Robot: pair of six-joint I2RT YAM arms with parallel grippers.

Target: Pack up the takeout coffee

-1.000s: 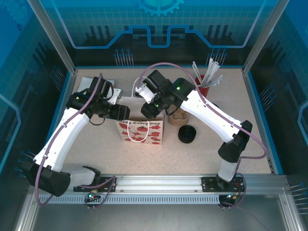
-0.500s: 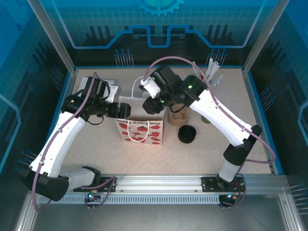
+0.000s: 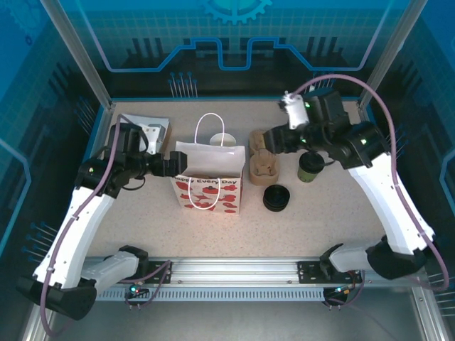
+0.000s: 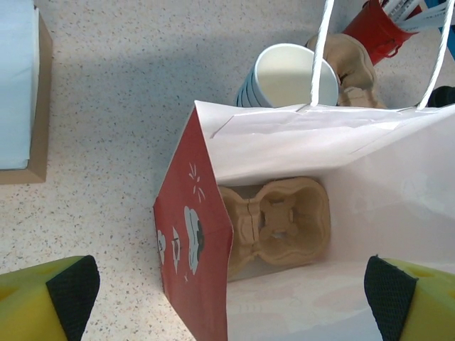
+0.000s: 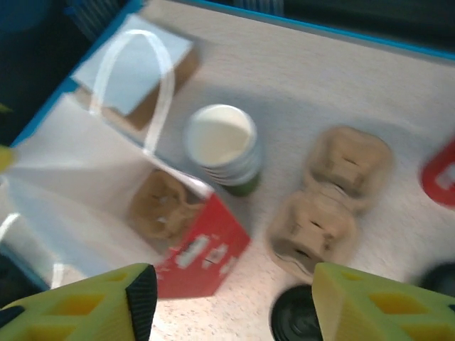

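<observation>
The takeout coffee (image 3: pixel 309 168), a green cup with a black lid, stands on the table right of centre, beside my right arm. My right gripper (image 3: pixel 266 140) (image 5: pixel 227 305) hangs open and empty over the cardboard cup carriers (image 3: pixel 261 168) (image 5: pixel 328 206), left of the coffee. The red-and-white paper bag (image 3: pixel 210 181) (image 4: pixel 298 156) (image 5: pixel 99 206) stands open in the middle with a cardboard carrier (image 4: pixel 281 222) (image 5: pixel 160 206) lying inside. My left gripper (image 3: pixel 174 165) (image 4: pixel 227 305) is open at the bag's left end, its fingers (image 4: pixel 53 298) spread wide.
A stack of lidless cups (image 3: pixel 222 140) (image 4: pixel 288 74) (image 5: pixel 222 145) stands behind the bag. Black lids (image 3: pixel 277 197) (image 5: pixel 298 316) are stacked in front of the carriers. A napkin box (image 3: pixel 149 131) (image 4: pixel 18 92) sits back left. A red straw holder (image 4: pixel 377 25) (image 5: pixel 441 174) stands further back right.
My right arm has lifted away from over the bag and swung right and back, uncovering the coffee. My left gripper has drawn slightly left at the bag's end.
</observation>
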